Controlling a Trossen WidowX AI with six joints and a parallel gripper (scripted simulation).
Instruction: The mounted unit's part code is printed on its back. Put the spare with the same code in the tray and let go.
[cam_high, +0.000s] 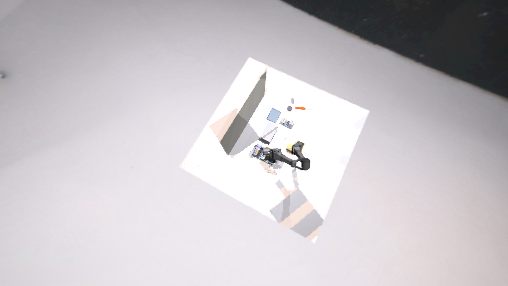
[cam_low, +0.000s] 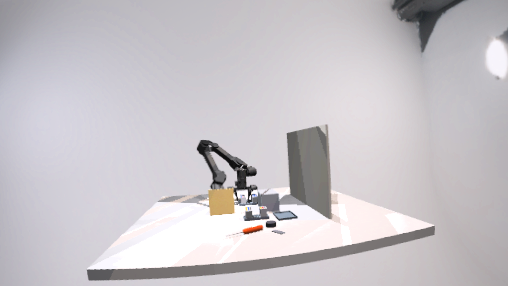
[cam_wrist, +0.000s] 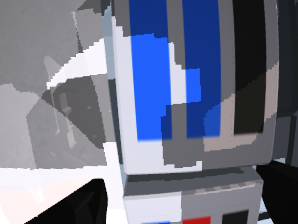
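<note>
Tool (cam_high: 267, 154) (cam_low: 246, 192) (cam_wrist: 182, 181) parted, grasping nothing; likely spare, the blue-red-black-barred block (cam_wrist: 187, 196), lies below, between the fingertips in wrist view, bars running crosswise to closing, blue-blue-black block (cam_wrist: 177, 117) just beyond.

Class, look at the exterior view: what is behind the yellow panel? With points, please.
Behind the yellow panel (cam_low: 221, 202), the black arm (cam_low: 210, 162) rises above its top edge. Whatever stands lower there is covered and cannot be seen.
</note>
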